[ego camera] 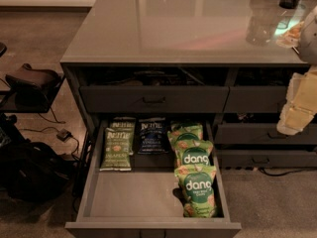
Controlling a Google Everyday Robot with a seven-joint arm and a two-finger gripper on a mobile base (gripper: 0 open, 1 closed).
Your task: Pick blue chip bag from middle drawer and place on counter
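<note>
Seemingly pre-grasp: the gripper (300,104) hangs at far right, beside the counter (173,31), its opening impossible to tell. The blue bag (151,136) lies at the back of the open drawer (134,195), between green bags (117,148); next, reach left and down onto it.

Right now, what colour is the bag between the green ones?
The chip bag is dark navy, white lettering; camera view. Gripper hangs far right.

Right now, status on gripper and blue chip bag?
Gripper at far right, outside middle drawer, away from the bag. Blue chip bag lying at the open drawer's back, between jalapeno bags and dang bags. Nothing on top.
</note>
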